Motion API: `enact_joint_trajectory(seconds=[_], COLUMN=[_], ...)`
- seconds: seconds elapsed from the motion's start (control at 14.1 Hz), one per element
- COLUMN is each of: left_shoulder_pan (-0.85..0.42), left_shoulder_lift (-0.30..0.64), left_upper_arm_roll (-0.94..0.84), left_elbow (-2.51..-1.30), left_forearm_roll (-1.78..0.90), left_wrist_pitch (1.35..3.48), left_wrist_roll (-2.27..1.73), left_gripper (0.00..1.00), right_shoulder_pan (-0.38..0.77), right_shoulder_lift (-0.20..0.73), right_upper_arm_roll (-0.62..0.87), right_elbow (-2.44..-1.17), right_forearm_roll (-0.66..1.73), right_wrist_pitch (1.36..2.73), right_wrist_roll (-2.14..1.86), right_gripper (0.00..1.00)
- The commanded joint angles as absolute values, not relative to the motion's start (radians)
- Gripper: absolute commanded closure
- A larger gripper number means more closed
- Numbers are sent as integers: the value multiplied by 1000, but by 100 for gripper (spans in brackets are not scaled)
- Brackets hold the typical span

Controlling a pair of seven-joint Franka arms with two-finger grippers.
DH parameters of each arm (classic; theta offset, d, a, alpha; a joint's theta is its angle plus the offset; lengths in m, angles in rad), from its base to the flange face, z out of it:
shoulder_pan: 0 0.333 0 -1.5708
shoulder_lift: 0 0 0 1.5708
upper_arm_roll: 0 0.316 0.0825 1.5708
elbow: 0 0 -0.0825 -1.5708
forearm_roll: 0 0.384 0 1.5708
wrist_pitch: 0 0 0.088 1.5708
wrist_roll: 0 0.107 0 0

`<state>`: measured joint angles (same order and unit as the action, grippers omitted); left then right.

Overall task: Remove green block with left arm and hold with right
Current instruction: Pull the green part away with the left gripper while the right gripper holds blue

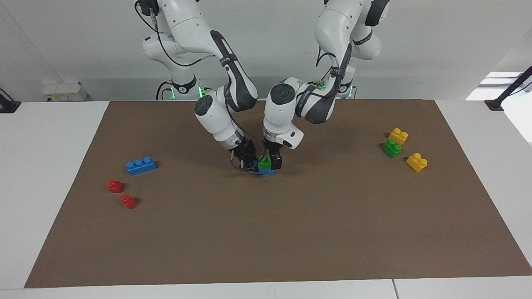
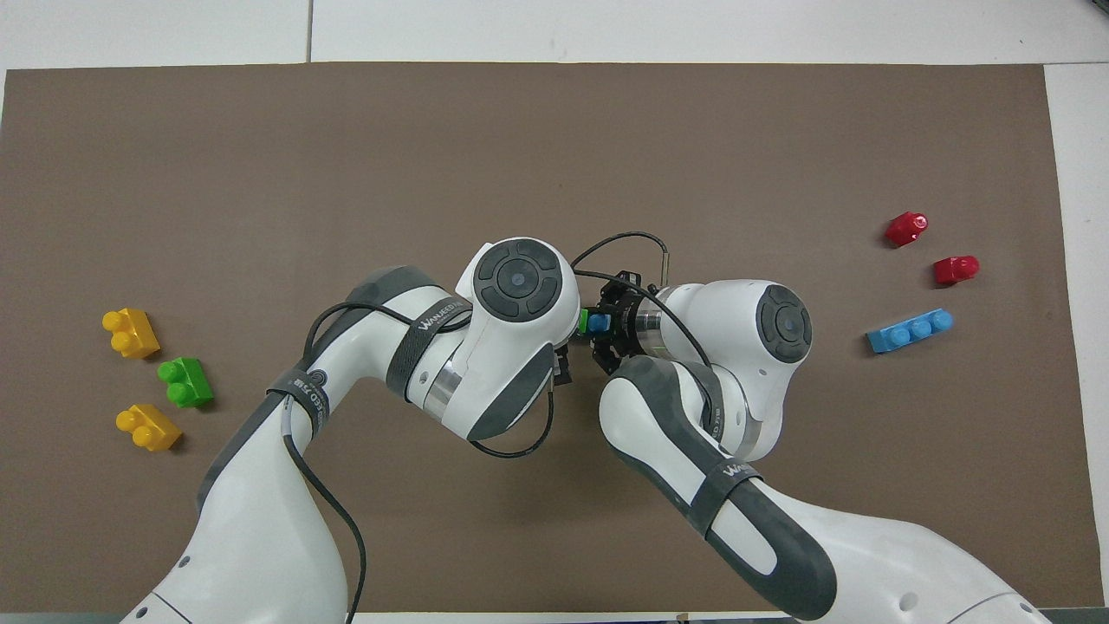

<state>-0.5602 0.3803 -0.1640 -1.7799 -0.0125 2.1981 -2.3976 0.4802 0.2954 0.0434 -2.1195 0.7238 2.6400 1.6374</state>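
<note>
Facing view showed the small green two-stud plastic brick (image 1: pixel 264 162) on a blue plastic brick (image 1: pixel 262 171), left end effector (image 1: pixel 270 162) spread around it, right end effector (image 1: pixel 249 162) clenched on that blue brick. Light, rigid, probably slippery: best pinched by flat sides.

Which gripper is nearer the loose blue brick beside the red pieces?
Right. The right gripper sits at the middle stack's end toward the blue brick; the left gripper is at the stack's end toward the yellow bricks.
</note>
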Motion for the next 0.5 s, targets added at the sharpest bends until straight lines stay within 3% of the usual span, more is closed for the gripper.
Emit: enact_joint_trajectory(seconds=[0.0,0.28,0.43], left_shoulder_pan=[-583,-584,-586], left_shoulder_lift=[371,374,374], left_upper_arm_roll=[-147,-147,-149], left_elbow=[-1809,-1815,-1815], left_forearm_roll=[11,17,34], left_wrist_pitch=[2250,2258,2257], left_wrist_roll=[-2433,-2433,-2431], left_gripper=[0,4,39], right_shoulder_pan=[489,491,491], right_shoulder_lift=[302,301,301], right_upper_arm_roll=[41,41,41], right_elbow=[-2120,-2121,-2121], right_forearm_roll=[750,752,752], right_wrist_pitch=[2668,2669,2669], right_wrist_roll=[1589,1588,1582], right_gripper=[100,100,100])
